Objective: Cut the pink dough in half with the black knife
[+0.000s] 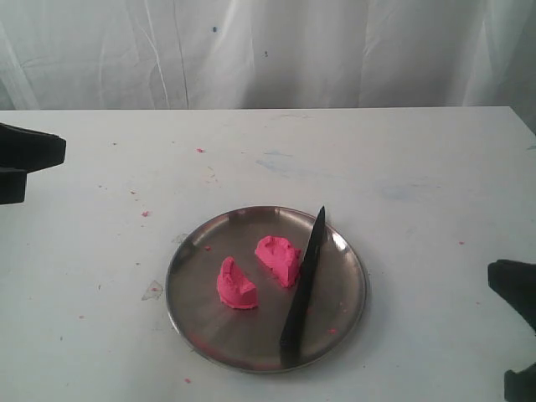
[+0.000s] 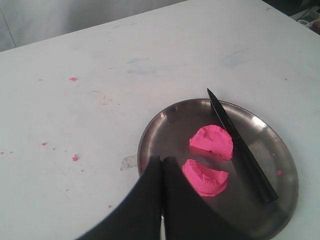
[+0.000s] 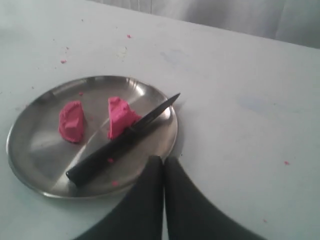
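The pink dough lies as two rough half-lumps on a round steel plate [image 1: 193, 276]: one half [image 1: 235, 285] to the left, the other half [image 1: 279, 260] beside the knife. The black knife [image 1: 303, 278] rests across the plate, its tip over the far rim and its handle near the front. My left gripper [image 2: 162, 161] is shut and empty, held apart from the plate at the table's left edge [image 1: 25, 155]. My right gripper [image 3: 163, 161] is also shut and empty, low at the right [image 1: 515, 289]. In the wrist views both halves [image 2: 205, 177] [image 3: 71, 121] and the knife [image 3: 117, 142] show.
Tiny pink crumbs [image 1: 145, 213] are scattered over the white table and on the plate. A small clear scrap [image 1: 152, 291] lies just left of the plate. A white curtain hangs behind the table's far edge.
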You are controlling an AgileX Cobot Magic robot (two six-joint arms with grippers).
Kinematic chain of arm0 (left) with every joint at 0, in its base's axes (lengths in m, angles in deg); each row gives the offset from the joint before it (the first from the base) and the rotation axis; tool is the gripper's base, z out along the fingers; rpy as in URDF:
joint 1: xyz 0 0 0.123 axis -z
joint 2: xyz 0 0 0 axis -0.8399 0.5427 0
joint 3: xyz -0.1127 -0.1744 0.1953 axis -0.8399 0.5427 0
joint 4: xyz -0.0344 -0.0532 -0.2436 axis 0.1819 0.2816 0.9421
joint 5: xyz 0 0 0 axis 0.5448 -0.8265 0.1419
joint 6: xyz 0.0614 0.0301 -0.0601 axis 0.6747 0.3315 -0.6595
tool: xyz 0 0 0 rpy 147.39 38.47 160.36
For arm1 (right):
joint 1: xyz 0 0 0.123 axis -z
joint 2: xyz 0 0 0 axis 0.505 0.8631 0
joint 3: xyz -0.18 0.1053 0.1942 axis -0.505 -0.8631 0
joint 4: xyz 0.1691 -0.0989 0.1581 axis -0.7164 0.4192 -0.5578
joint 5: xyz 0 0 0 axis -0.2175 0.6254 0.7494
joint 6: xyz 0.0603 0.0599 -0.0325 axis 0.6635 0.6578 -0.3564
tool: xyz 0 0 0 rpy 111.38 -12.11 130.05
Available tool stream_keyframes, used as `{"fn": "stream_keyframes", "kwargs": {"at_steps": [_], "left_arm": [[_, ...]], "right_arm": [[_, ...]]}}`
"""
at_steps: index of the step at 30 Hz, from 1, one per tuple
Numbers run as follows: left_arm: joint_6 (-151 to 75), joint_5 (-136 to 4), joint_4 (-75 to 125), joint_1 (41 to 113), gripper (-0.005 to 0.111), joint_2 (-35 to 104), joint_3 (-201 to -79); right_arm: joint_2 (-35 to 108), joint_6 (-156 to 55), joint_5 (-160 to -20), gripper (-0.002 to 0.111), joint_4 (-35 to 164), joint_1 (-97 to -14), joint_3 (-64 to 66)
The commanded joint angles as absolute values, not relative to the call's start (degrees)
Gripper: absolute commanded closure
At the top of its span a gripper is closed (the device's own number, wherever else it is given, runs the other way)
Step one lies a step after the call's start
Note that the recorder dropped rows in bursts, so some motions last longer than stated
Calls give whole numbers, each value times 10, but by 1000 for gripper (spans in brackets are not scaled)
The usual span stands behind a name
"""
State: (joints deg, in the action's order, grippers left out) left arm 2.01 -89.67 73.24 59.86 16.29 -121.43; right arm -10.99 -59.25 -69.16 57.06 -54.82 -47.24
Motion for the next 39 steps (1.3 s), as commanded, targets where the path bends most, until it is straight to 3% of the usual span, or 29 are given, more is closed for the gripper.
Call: {"fn": "stream_keyframes", "kwargs": {"at_steps": [1,10,21,39], "left_arm": [[16,-901,742,602,107,159,-1212],[16,-901,742,602,107,159,-1212],[16,-901,742,602,107,159,-1212],[16,-899,742,602,107,159,-1212]], "right_arm": [[-113,-598,-700,108,577,-550,-520],[-126,-598,-788,108,592,-550,-628],[-352,-598,-710,108,590,-530,-641],[-352,-598,-703,108,588,-478,-641]]}}
